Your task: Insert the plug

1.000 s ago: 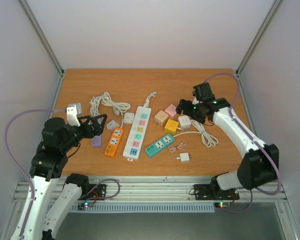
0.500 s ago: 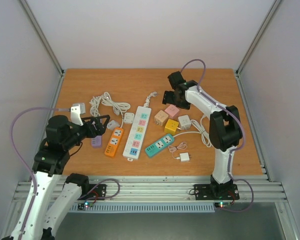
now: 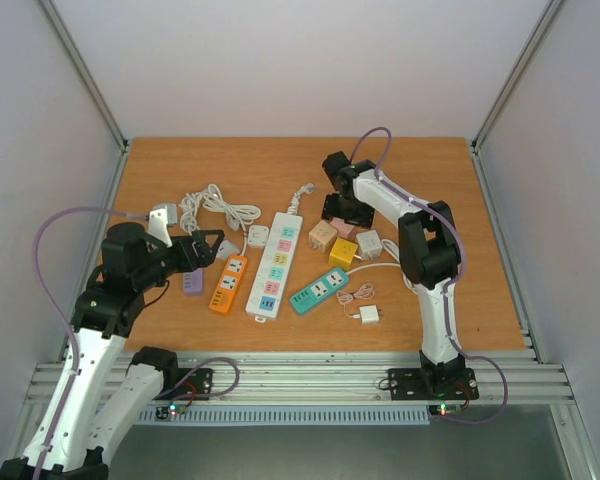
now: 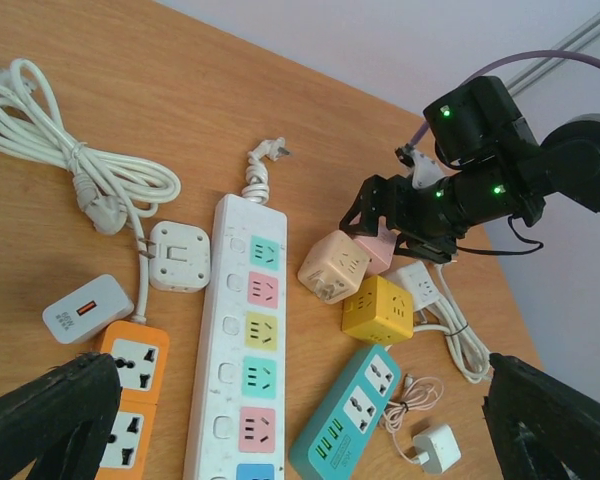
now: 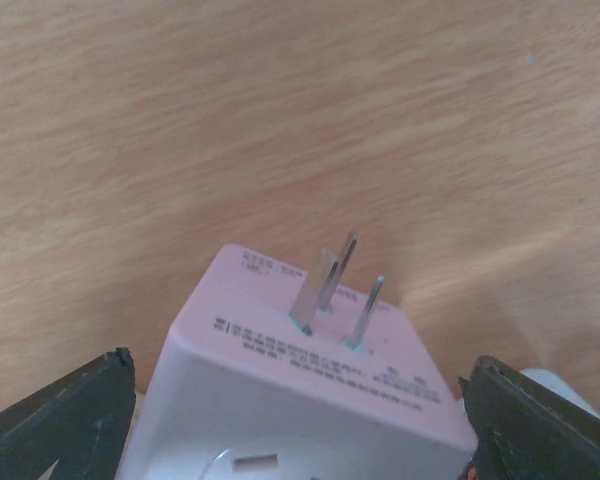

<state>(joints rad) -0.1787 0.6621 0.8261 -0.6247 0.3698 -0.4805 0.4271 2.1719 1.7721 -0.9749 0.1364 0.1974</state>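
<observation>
The pink cube plug sits with its prongs pointing sideways on the table, at twelve o'clock from the yellow cube and just beside the tan cube. The right pincer straddles it with jaws wide, though whether the pads touch its sides is unclear. The left pincer hangs wide and empty at nine o'clock of the white power strip. Closing off-centre on the smooth walls could tilt the plug or shove its neighbours.
</observation>
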